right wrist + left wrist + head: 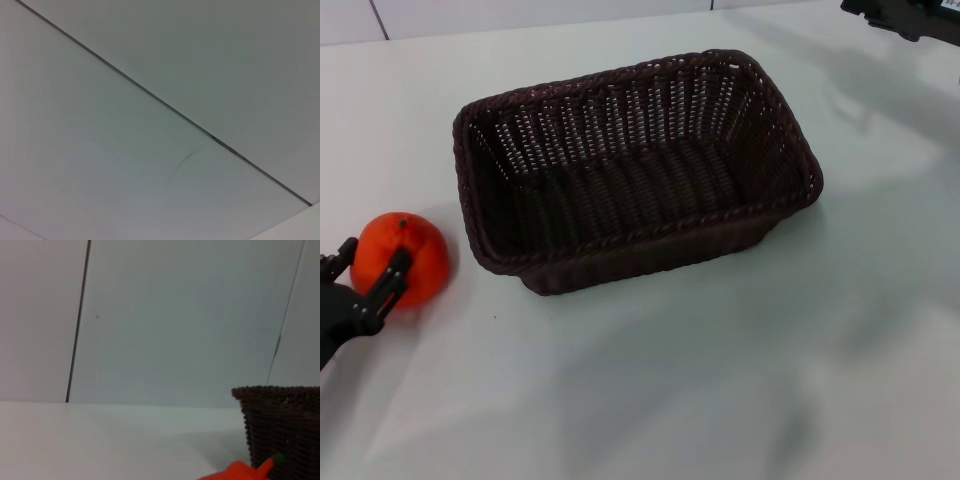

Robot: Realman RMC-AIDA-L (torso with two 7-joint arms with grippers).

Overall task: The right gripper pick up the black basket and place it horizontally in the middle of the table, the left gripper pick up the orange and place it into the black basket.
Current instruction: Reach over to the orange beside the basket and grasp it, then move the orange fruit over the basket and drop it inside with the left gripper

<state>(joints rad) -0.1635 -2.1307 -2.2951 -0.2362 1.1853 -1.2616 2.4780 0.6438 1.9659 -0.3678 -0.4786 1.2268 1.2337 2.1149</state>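
Head view gave us the plainest account: the black basket [638,170] sat upright on the white surface [720,380], its long side running roughly from 9 to 3 o'clock and tilted a little, its inside holding nothing. At about 8 o'clock from it, just beside its near left corner but apart from it, lay the orange [402,258]. Our left claw [365,272] had its fingers [390,283] spread on either side of the fruit, touching or nearly touching the peel. Our right claw [905,15] showed only as a dark edge at 1 o'clock, well apart from the basket, and we could not tell its state.
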